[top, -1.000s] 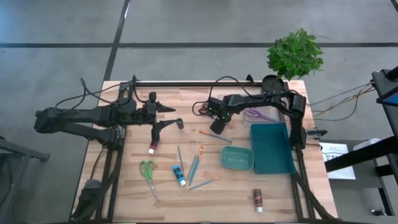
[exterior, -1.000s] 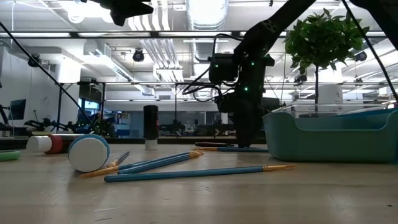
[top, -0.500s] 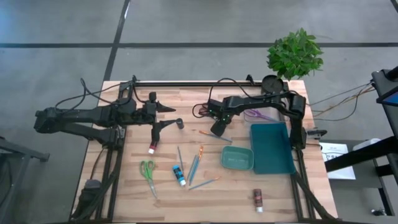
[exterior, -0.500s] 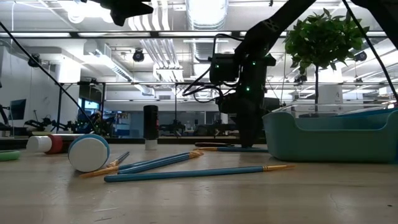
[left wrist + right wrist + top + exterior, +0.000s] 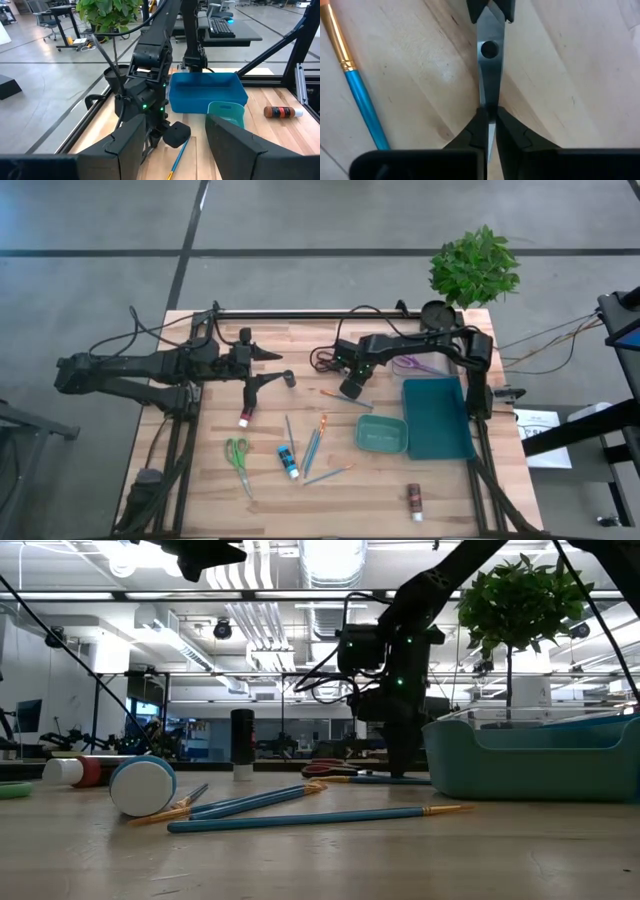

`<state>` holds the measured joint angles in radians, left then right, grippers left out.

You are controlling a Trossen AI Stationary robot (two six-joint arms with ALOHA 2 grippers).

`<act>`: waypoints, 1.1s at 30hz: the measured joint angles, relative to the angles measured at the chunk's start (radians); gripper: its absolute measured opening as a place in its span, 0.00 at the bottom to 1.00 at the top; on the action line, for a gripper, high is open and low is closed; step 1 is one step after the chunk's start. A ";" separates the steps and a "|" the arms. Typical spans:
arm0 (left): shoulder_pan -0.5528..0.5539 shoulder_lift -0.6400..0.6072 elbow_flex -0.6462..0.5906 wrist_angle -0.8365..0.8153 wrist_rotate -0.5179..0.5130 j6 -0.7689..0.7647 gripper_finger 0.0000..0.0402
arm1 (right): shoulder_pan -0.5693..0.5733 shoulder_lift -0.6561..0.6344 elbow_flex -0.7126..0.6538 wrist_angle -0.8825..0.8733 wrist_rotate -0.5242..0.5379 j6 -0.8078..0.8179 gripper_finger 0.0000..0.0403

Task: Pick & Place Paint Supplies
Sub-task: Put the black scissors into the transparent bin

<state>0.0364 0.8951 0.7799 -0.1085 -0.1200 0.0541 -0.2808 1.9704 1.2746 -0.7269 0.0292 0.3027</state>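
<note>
Right wrist view shows the right gripper [image 5: 490, 125] with jaws clenched on the blades of scissors [image 5: 490, 55], a brush [image 5: 355, 85] lying near on the tabletop [image 5: 570, 75]. High view: the left gripper [image 5: 268, 366] at upper left, jaws parted, holding nothing.

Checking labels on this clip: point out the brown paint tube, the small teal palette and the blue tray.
brown paint tube [image 5: 414, 500]: high view, middle of its body.
small teal palette [image 5: 381, 434]: high view, centre of its floor.
blue tray [image 5: 436, 418]: high view, bare floor inside.
</note>
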 joint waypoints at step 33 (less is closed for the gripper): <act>0.000 0.000 0.000 0.000 0.000 -0.001 0.53 | 0.043 -0.033 -0.044 0.026 -0.052 -0.065 0.03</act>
<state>0.0368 0.8951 0.7799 -0.1089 -0.1200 0.0536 -0.2375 1.9369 1.2308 -0.7010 -0.0225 0.2376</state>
